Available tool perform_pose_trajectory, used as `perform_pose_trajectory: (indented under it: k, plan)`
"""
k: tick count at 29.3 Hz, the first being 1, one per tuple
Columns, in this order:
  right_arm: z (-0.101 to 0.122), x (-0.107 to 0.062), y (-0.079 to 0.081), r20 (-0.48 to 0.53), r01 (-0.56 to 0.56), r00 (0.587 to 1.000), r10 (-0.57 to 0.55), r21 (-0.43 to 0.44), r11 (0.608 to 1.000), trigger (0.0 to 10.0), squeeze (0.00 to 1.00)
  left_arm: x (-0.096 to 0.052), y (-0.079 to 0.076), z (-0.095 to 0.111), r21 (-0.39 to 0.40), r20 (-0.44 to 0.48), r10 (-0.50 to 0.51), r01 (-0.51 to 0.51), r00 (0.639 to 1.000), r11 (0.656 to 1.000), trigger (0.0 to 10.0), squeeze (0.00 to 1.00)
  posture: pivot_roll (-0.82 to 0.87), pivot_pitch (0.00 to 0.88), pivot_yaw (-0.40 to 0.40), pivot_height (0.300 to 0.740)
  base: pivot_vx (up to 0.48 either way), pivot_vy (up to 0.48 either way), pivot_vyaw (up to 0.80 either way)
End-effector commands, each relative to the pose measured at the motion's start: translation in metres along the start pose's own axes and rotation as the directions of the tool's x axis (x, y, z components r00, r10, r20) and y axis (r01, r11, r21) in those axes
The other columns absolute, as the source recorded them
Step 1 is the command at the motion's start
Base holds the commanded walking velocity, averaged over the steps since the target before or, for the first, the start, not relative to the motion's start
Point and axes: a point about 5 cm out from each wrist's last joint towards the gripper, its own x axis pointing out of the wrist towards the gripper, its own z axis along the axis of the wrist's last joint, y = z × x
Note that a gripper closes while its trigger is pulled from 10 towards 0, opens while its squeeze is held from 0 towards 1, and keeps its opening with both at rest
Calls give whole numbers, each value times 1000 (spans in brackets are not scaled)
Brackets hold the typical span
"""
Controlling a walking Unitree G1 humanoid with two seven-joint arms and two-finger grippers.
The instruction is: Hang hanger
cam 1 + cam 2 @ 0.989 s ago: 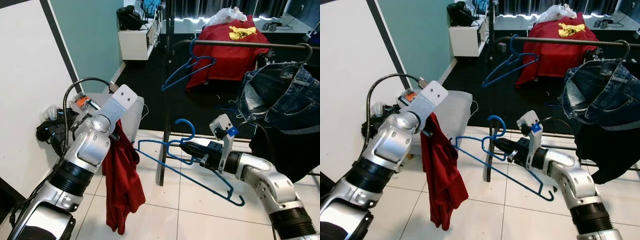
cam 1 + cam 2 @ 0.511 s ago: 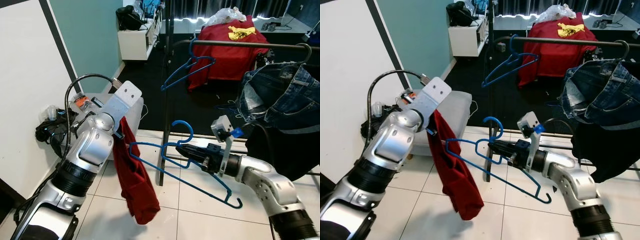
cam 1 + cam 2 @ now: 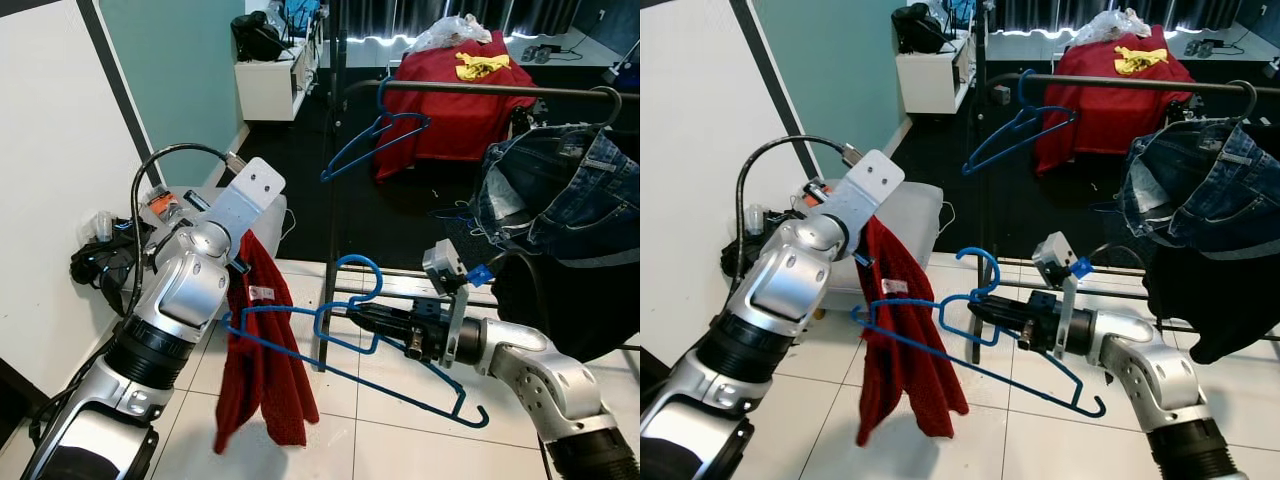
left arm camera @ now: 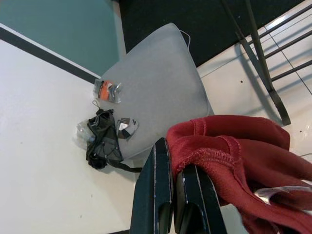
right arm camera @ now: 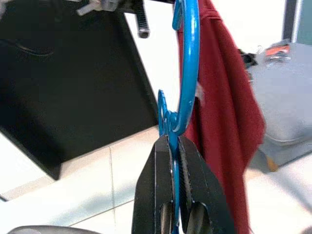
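My right gripper (image 3: 362,318) is shut on the neck of a blue wire hanger (image 3: 357,262), held level below the rack rail (image 3: 480,90). The right wrist view shows its fingers (image 5: 161,161) pinched on the hanger (image 5: 189,73) just under the hook. The hanger's left end passes in front of a red garment (image 3: 265,370). That garment dangles from my left gripper (image 4: 171,146), which is shut on its hem (image 4: 214,151) beside my raised left wrist. The garment hangs behind the hanger's left shoulder.
A second blue hanger (image 3: 375,135) and a pair of jeans (image 3: 560,190) hang on the rail. The rack's black post (image 3: 330,200) stands just behind my hanger. A grey cushioned stool (image 3: 275,225) and black cables (image 3: 95,265) sit by the left wall on white tiles.
My right gripper has carried the hanger to the left, and its left end now sits in front of the red garment. The garment has swung and hangs behind it.
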Motion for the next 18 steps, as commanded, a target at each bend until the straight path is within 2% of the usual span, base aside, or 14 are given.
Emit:
perform_pose_trajectory:
  k: [1, 2, 3, 4, 5, 7, 8, 9, 14, 18]
  plan:
    - [-1, 2, -4, 0, 33, 999, -33, -11, 999, 10000, 0, -2, 4, 5, 0, 14, 13, -13, 1000, 1000, 10000, 0, -6, 43, 55, 740, 0, 0, 0]
    - [-2, 2, -13, -6, 112, 994, -112, -31, 993, 10000, 0, -2, 4, 5, 0, 15, 13, -13, 1000, 1000, 10000, 0, -5, 42, 55, 740, 0, 0, 0]
    - [-2, 2, -13, -6, 112, 994, -112, -31, 993, 10000, 0, -2, 4, 5, 0, 15, 13, -13, 1000, 1000, 10000, 0, -5, 42, 55, 740, 0, 0, 0]
    - [-3, 1, -24, -13, 208, 978, -209, -54, 977, 10000, 0, -2, 4, 5, 0, 15, 13, -13, 1000, 1000, 10000, 0, -5, 44, 53, 740, 0, 0, 0]
    - [-3, 1, -24, -13, 208, 978, -209, -54, 977, 10000, 0, -2, 4, 5, 0, 15, 13, -13, 1000, 1000, 10000, 0, -5, 44, 53, 740, 0, 0, 0]
    - [-2, -7, -47, 11, 395, 918, -396, -63, 916, 10000, 0, -2, 4, 5, -1, 16, 13, -13, 1000, 1000, 10000, 0, -5, 45, 52, 740, 0, 0, 0]
    - [-2, -7, -47, 11, 395, 918, -396, -63, 916, 10000, 0, -2, 4, 5, -1, 16, 13, -13, 1000, 1000, 10000, 0, -5, 45, 52, 740, 0, 0, 0]
    - [-1, -10, -52, 24, 436, 900, -435, -60, 898, 10000, 0, -2, 4, 5, -1, 17, 12, -12, 1000, 1000, 10000, 0, -3, 45, 51, 740, 0, 0, 0]
    - [1, -11, -53, 43, 436, 900, -435, -49, 898, 10000, 0, -2, 5, 5, -2, 20, 14, -13, 1000, 1000, 10000, 0, -5, 47, 52, 740, 0, 0, 0]
    - [1, -8, -47, 52, 383, 923, -381, -43, 923, 10000, 0, -2, 6, 5, -3, 20, 15, -15, 1000, 1000, 10000, 0, -7, 47, 53, 740, 0, 0, 0]
